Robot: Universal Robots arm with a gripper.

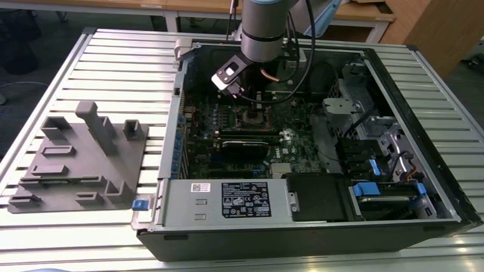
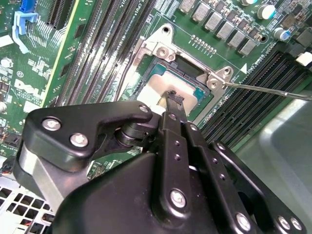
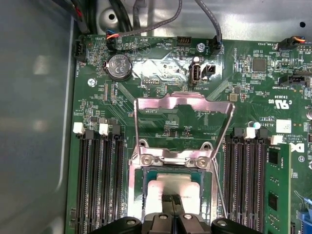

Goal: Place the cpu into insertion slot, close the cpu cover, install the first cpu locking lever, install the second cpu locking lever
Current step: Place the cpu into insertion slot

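The cpu, a silvery-tan square, lies flat in the insertion slot on the green board. It shows again in the second wrist view as the cpu inside the slot's dark border. My gripper has its narrow fingertips pressed together, resting on or just above the chip's top; whether they touch is unclear. The cpu cover, a silvery frame, stands swung open beyond the slot. One thin locking lever sticks out sideways, unlatched. In the exterior view my gripper hangs over the socket inside the case.
Rows of black memory slots flank the socket, with a green module in one. The open computer case surrounds the board, with drive bays on the exterior view's right. A grey fixture sits on the table on the exterior view's left.
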